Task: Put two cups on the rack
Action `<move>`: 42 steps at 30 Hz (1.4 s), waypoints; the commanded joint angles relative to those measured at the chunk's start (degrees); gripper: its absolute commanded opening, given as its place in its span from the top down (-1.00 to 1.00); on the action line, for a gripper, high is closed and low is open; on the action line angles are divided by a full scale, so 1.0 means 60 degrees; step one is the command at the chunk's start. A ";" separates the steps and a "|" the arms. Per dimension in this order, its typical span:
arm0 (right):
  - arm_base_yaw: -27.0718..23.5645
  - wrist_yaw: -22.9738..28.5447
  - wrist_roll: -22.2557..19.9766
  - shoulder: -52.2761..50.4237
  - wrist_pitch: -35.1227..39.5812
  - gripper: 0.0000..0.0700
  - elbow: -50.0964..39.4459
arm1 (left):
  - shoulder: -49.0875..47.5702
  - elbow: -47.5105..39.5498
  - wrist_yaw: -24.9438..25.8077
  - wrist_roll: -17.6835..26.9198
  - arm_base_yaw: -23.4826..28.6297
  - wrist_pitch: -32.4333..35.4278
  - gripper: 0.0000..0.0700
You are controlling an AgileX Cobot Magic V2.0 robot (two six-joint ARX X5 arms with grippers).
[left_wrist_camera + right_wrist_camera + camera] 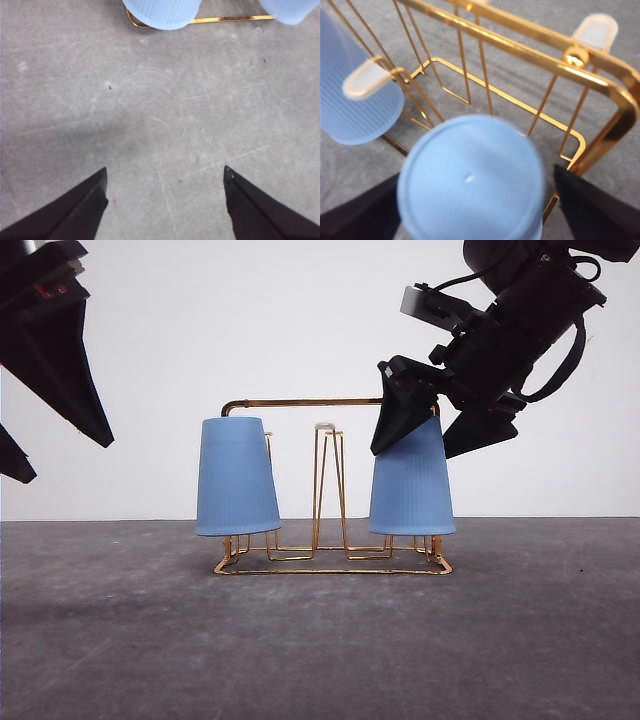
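The gold wire rack [320, 540] stands mid-table with two light blue cups upside down over its prongs. The left cup [237, 477] leans slightly. My right gripper [411, 453] is open, its fingers straddling the top of the right cup [412, 495]. In the right wrist view that cup's flat base [470, 180] lies between the spread fingers of the right gripper [476, 172], with a gap on one side. My left gripper [65, 460] hangs open at the upper left, away from the rack. In the left wrist view the left gripper [165, 169] holds nothing.
Grey tabletop [320, 650] runs all round the rack, with a white wall behind. A free white-tipped prong [325, 427] rises in the rack's centre. In the left wrist view both cup rims [161, 12] and the rack's base wire [225, 20] lie ahead of the fingers.
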 commanded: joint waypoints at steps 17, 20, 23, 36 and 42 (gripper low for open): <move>-0.0048 -0.0024 0.0728 -0.3622 -0.4761 -0.65 -0.0355 | -0.0534 0.0042 -0.0334 -0.0162 -0.0025 -0.0197 -0.21; -0.0066 -0.0025 0.0734 -0.4626 -0.4030 -0.64 -0.1554 | -0.1048 0.0040 -0.0342 -0.0028 -0.0025 -0.0339 -0.21; -0.0066 -0.0025 0.0872 -0.5652 -0.3226 -0.64 -0.2858 | -0.1587 -0.0020 -0.0339 0.0121 -0.0025 -0.0681 -0.21; -0.0066 0.0040 0.1667 -0.8380 -0.2233 -0.64 -0.5832 | -0.3845 -0.1519 -0.0707 0.0328 0.0015 -0.0859 -0.22; -0.0066 0.0174 0.1551 -0.8355 -0.2214 0.89 -0.5832 | -0.3896 -0.1519 -0.0594 0.0408 0.0011 -0.0617 0.98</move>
